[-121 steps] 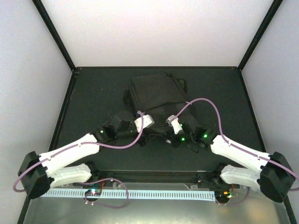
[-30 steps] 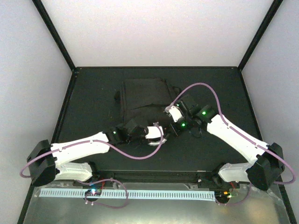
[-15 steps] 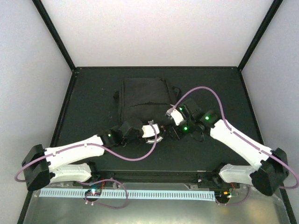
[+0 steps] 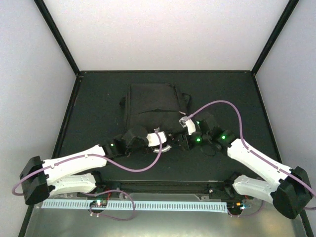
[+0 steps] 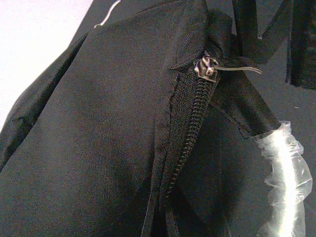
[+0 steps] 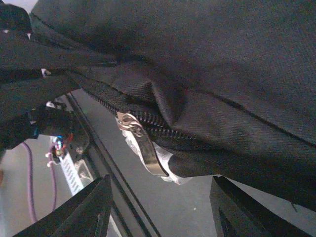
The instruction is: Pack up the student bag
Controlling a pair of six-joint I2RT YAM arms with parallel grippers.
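Note:
The student bag (image 4: 150, 103), a large black backpack, lies flat at the middle of the table. My left gripper (image 4: 168, 143) is at its near edge. In the left wrist view its fingers are hidden under bag fabric (image 5: 98, 138) that bunches beside the zipper (image 5: 190, 128), so it is shut on the bag. My right gripper (image 6: 161, 190) stands open just below the metal zip pull (image 6: 144, 144), with nothing between its fingers (image 6: 94, 207). Clear crinkled plastic (image 5: 287, 180) is wrapped round the bag's handle by the pull.
Black straps (image 5: 247, 24) of the bag trail past the zipper's end. The table's near rail (image 4: 163, 185) and the white slotted strip (image 4: 148, 205) run along its near edge. Black frame posts (image 4: 57, 34) stand at the back corners.
My right gripper has opened and let go at the zip pull, and its arm is about where it was. The left gripper stays shut on the bag's edge, almost still.

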